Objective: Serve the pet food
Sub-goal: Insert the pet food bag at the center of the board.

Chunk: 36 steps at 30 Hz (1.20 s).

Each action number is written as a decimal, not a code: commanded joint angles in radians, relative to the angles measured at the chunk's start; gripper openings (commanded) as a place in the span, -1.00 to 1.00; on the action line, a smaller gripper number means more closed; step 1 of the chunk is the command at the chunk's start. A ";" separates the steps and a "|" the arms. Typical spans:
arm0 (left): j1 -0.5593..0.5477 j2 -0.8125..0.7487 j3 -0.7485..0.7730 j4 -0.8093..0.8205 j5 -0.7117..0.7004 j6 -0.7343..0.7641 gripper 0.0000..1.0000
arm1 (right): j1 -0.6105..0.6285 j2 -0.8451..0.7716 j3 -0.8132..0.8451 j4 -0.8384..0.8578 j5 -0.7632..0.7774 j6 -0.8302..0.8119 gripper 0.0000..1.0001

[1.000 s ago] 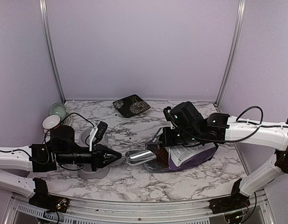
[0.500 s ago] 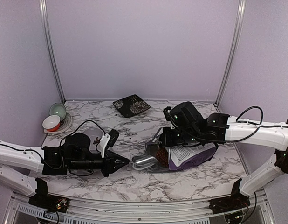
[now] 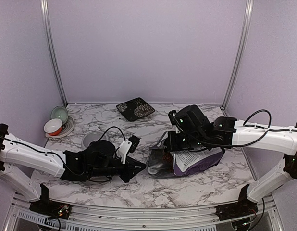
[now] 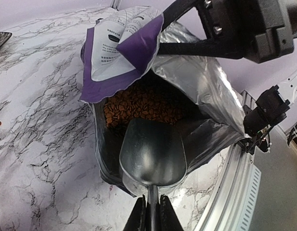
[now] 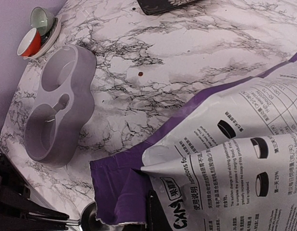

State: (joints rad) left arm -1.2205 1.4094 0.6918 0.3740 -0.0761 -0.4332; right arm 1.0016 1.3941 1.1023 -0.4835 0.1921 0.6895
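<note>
Reddish-brown pet food pellets [image 4: 141, 107] lie heaped inside the open purple-and-white bag [image 4: 120, 45].

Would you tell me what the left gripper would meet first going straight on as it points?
Holding the scoop, the left gripper points into the open bag; the scoop's tip would probably dig into the pet food first.

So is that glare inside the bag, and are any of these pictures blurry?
Left wrist view: yes, the foil-lined bag and the metal scoop catch bright glare, while the kibble sits in shade. Right wrist view: sharp, the bag's print readable. Top view: even light, the bag mouth dark.
</note>
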 commanded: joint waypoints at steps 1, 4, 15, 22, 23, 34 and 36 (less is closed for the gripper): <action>-0.008 0.058 0.051 0.050 -0.042 0.033 -1.00 | 0.006 0.004 0.018 0.046 0.007 0.028 -1.00; -0.008 0.100 0.084 0.054 -0.059 0.039 -1.00 | 0.006 0.012 0.022 0.048 0.004 0.025 -1.00; -0.010 0.203 0.130 0.084 -0.104 0.038 -1.00 | 0.006 0.016 0.026 0.042 0.007 0.018 -1.00; -0.010 0.254 0.154 0.099 -0.120 0.025 -1.00 | 0.006 0.028 0.039 0.042 0.002 0.014 -1.00; -0.010 0.261 0.157 0.101 -0.122 0.020 -1.00 | 0.006 0.030 0.041 0.041 0.003 0.013 -1.00; -0.010 0.293 0.164 0.111 -0.138 0.013 -1.00 | 0.006 0.031 0.039 0.036 0.010 0.011 -1.00; -0.010 0.300 0.165 0.116 -0.142 0.012 -1.00 | 0.006 0.032 0.041 0.037 0.010 0.012 -1.00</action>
State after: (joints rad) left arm -1.2259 1.6840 0.8383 0.4530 -0.1867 -0.4191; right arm 1.0061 1.4197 1.1023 -0.4793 0.1848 0.6888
